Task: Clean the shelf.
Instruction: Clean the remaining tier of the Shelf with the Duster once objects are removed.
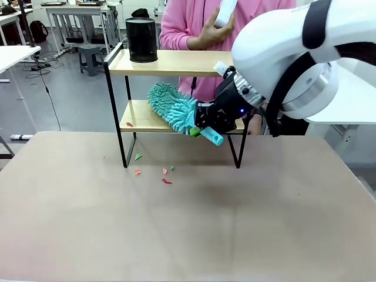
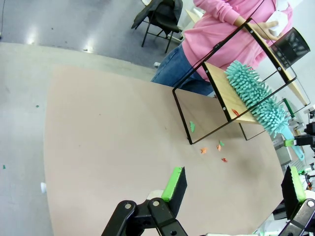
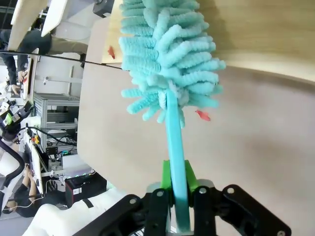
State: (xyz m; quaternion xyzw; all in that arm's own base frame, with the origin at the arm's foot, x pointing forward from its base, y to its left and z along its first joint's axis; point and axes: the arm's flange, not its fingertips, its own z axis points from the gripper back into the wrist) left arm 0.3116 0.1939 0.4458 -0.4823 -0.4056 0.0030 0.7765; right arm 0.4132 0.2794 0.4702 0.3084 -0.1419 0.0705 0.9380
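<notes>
Gripping the teal duster (image 1: 173, 106) by its handle, our right gripper (image 1: 201, 128) has its fingers clamped tight, and we rest the fluffy head on the lower board of the shelf (image 1: 176, 62), at the far side of the table (image 1: 188, 235). Our left gripper (image 2: 235, 183) hangs wide open, empty. Coloured scraps (image 1: 167, 181) lie by the shelf's front legs.

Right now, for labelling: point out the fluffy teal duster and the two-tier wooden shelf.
fluffy teal duster (image 1: 170, 106): front view, on its chenille head.
two-tier wooden shelf (image 1: 176, 61): front view, bare top board.
</notes>
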